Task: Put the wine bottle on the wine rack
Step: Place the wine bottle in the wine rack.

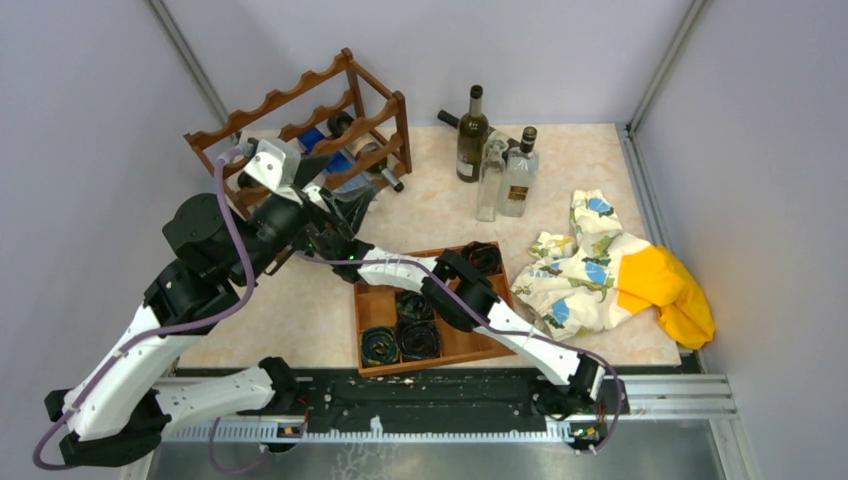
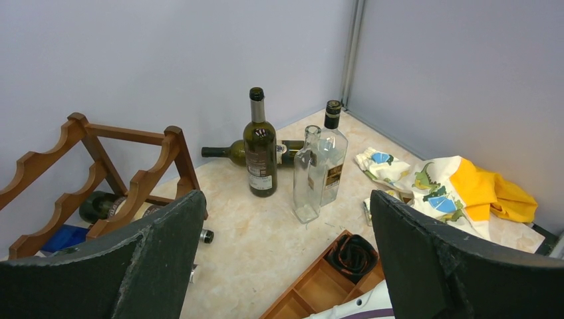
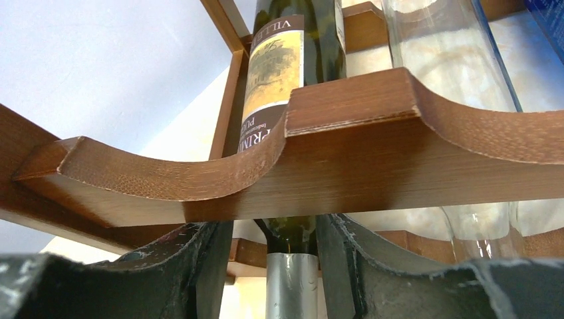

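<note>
The wine bottle (image 3: 279, 73) lies on its side in the wine rack (image 3: 372, 153), its body cradled in a scallop of the wavy rail beside a clear bottle (image 3: 452, 53), which should keep it from rolling. The right arm (image 1: 525, 335) stretches low across the table (image 1: 440, 220) to the rack, its jaws narrowly parted around the neck, a gap on one side, apparently not clamping. The left arm (image 1: 140, 350) is folded beside the rack, jaws wide and empty.

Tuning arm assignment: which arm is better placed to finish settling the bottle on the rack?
Right, I'd judge. The right fingers straddle the neck of the bottle lying on the rack; the left fingers hang open and empty, apart from it.
</note>
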Action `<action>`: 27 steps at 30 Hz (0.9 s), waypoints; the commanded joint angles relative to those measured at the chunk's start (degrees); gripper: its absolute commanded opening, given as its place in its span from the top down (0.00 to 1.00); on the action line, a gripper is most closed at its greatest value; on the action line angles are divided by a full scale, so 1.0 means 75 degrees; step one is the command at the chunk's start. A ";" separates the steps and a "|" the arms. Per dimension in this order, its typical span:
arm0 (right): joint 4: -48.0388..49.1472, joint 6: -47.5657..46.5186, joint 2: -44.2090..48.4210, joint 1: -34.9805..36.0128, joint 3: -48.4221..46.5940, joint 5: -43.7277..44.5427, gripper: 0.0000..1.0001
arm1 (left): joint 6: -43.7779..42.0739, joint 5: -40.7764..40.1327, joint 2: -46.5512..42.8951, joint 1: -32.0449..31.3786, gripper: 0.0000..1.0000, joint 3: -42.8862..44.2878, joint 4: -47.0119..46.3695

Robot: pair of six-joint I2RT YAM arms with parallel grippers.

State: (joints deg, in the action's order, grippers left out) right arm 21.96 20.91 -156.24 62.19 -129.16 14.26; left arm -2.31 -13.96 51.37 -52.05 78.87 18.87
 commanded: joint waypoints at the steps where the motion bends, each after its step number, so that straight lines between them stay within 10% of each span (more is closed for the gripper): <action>1: 0.0704 -0.0197 0.0206 0.0092 -0.0200 -0.0253 0.52 | 0.0110 0.0077 -0.0074 -0.0045 0.01 0.0138 -0.0225; 27: 0.2437 -0.2082 0.3183 0.0023 0.3846 -0.3026 0.37 | 0.0964 0.0272 -0.0927 -0.0050 0.01 -0.0442 -0.0611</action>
State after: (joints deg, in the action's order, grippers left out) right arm 36.56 8.97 -139.98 62.19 -103.11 -2.35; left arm 2.79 -12.51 46.00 -52.05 76.14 15.49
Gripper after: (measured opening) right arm 0.629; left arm 0.987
